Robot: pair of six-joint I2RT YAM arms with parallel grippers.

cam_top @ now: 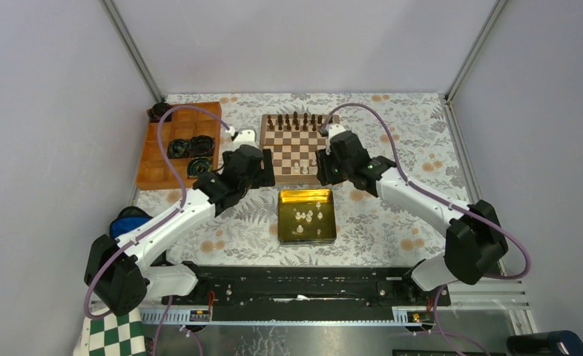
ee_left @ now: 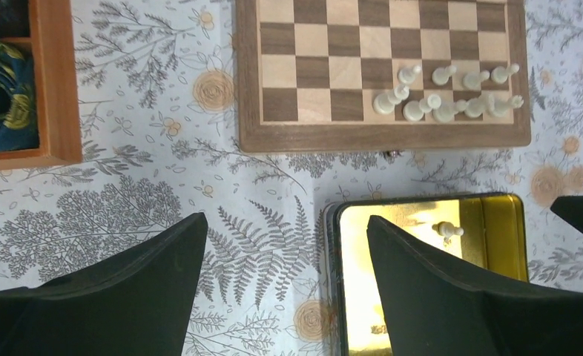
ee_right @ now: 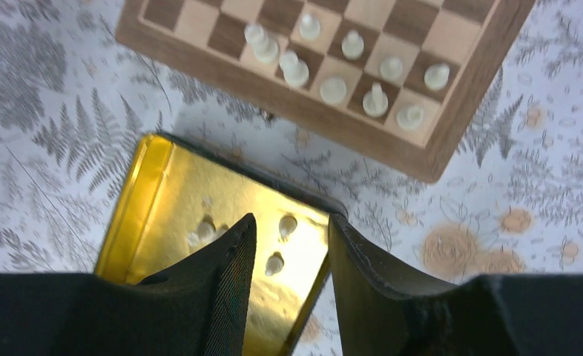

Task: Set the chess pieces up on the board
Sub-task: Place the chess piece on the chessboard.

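The wooden chessboard [cam_top: 288,141] lies at the back centre. Dark brown pieces [cam_top: 296,121] fill its far rows. Several cream pieces [cam_top: 301,167] stand on its near right squares, also in the left wrist view [ee_left: 444,96] and the right wrist view [ee_right: 348,67]. More cream pieces [cam_top: 307,215] lie in a gold tin [cam_top: 282,222] in front of the board. My left gripper [cam_top: 268,176] is open and empty above the cloth at the tin's left edge [ee_left: 285,219]. My right gripper [cam_top: 324,176] is open and empty above the tin's far right corner [ee_right: 292,222], with loose pieces [ee_right: 274,262] below it.
An orange wooden compartment tray [cam_top: 155,159] with dark coiled items [cam_top: 188,148] stands left of the board; its corner shows in the left wrist view [ee_left: 51,81]. A blue object [cam_top: 127,220] lies beside the left arm. A green-and-white checkered mat [cam_top: 114,337] sits at the bottom left.
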